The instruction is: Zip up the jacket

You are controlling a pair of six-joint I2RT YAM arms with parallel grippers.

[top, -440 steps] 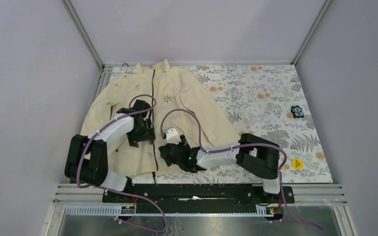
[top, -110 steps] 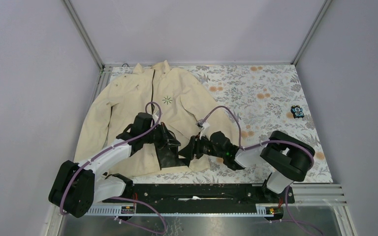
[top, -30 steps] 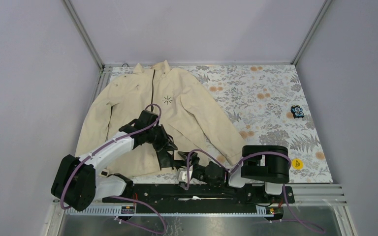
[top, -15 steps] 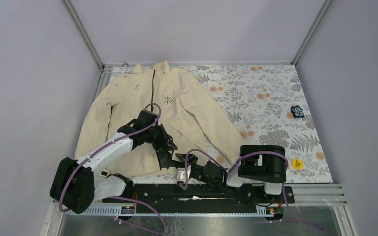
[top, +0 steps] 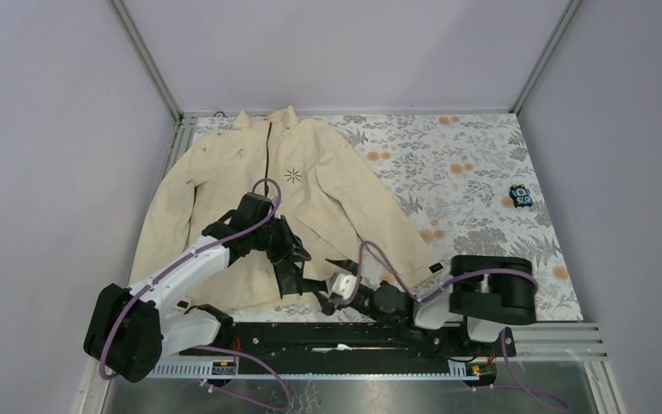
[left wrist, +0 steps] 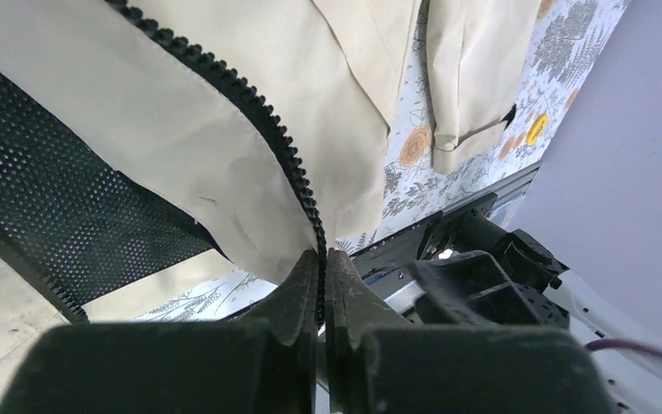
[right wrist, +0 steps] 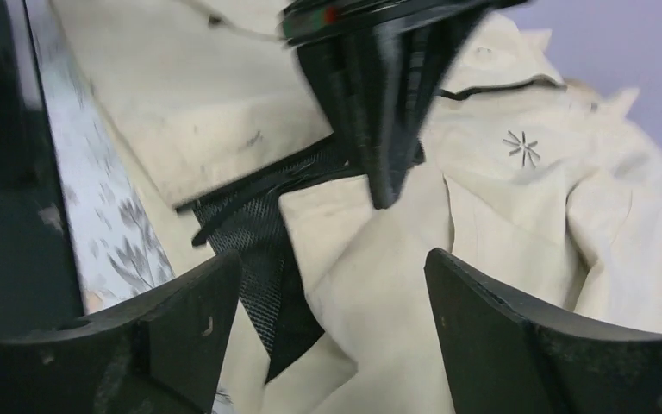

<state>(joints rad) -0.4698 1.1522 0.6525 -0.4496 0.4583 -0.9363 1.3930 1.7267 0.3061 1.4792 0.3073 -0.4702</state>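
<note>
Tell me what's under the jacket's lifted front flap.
Black mesh lining shows under the flap, whose zipper edge the left gripper pinches at the bottom. Whatever lies under the mesh is covered.

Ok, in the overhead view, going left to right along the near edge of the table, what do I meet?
First the left arm's shoulder → left gripper, shut on the zipper edge of the jacket → right gripper, open → right arm's shoulder.

Top external: high behind arm bases, looking down over whole table (top: 483, 155). Left wrist: close-up along own fingers (left wrist: 297, 293) at jacket (left wrist: 181, 129) hem. Right wrist: low, near, facing same hem from table's near edge.
</note>
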